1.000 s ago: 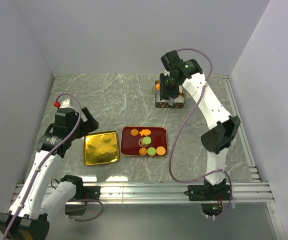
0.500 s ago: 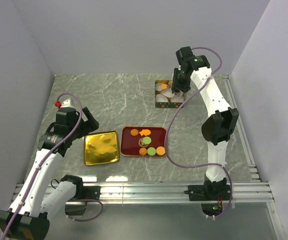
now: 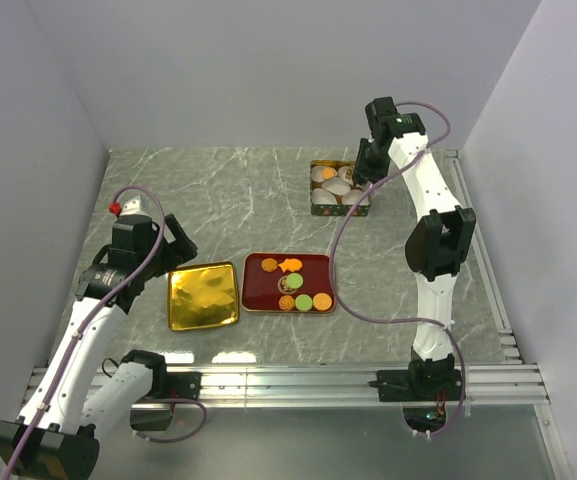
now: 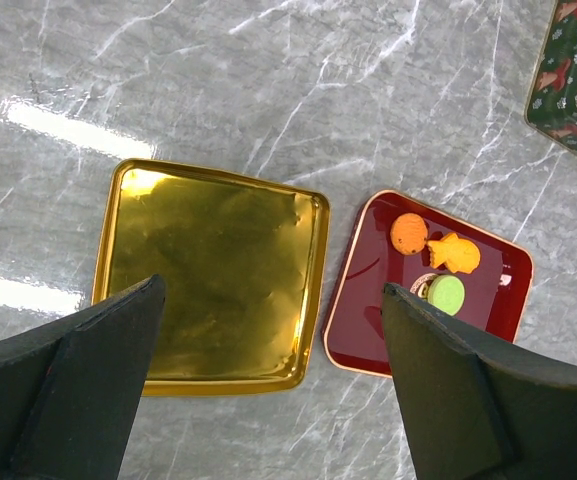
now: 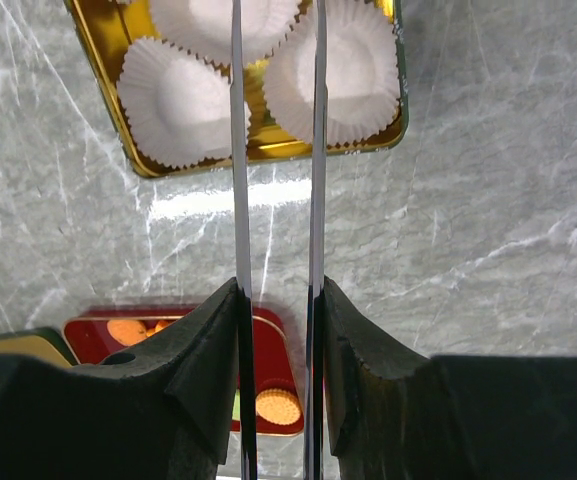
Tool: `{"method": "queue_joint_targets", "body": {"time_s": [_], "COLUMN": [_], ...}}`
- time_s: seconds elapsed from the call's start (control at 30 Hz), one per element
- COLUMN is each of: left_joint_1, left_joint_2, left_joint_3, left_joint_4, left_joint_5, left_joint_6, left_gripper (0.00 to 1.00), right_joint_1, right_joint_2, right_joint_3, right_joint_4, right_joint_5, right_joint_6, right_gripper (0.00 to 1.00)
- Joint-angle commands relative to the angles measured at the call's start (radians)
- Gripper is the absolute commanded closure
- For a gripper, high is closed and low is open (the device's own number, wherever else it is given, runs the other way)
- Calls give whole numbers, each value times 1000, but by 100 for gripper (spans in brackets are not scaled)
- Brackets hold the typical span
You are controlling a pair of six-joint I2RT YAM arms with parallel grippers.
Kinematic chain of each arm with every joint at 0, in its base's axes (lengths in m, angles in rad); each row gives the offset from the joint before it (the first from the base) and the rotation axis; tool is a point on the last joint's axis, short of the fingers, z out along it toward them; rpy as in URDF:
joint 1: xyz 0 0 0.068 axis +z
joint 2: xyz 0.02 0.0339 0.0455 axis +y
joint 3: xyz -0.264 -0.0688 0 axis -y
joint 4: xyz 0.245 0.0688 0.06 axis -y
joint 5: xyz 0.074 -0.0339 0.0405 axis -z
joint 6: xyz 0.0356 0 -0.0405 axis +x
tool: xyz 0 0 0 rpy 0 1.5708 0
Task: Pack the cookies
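Since 1 second ago the right arm has swung back and rightward off the tin, uncovering its white cups; the left arm has not budged. From above, 1 orange cookie sits in the tin's far-left cup, and a ring-shaped one in the far-right cup, while more cookies lie on the red tray, just right of the gold lid. The right gripper still holds a biscuit, so the next move, as I judge it, is to release it into the tin. Left wrist view: the left gripper hangs wide apart and empty over lid and tray, with 2 orange biscuits and 1 green one visible. Right wrist view: the right gripper shows thin blades set a narrow gap apart with a biscuit held at the tips, out of view, above the tin's near rim; 3 empty cups show there, and the tray lies nearer.
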Motion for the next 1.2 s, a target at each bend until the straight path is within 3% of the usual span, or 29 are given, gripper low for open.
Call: {"method": "queue_joint_targets", "body": {"time_s": [0.0, 0.87, 1.07, 1.17], "left_joint_1": [-5, -11, -12, -12], "left_joint_2": [1, 17, 23, 23], "left_joint_3": [6, 11, 9, 12], "left_joint_4": [13, -4, -7, -7], "left_joint_5": [-23, -58, -63, -63], "left_joint_6": [-10, -27, -30, -29], "left_gripper": [5, 7, 7, 7], "right_joint_1": [-19, -98, -101, -98], "right_joint_2": [8, 122, 122, 119], "right_joint_3": [46, 96, 95, 95], "right_joint_4": [54, 129, 140, 143], "right_joint_5": [-26, -144, -163, -168], "right_joint_6": [13, 80, 88, 88], "right_gripper": [70, 69, 53, 50]}}
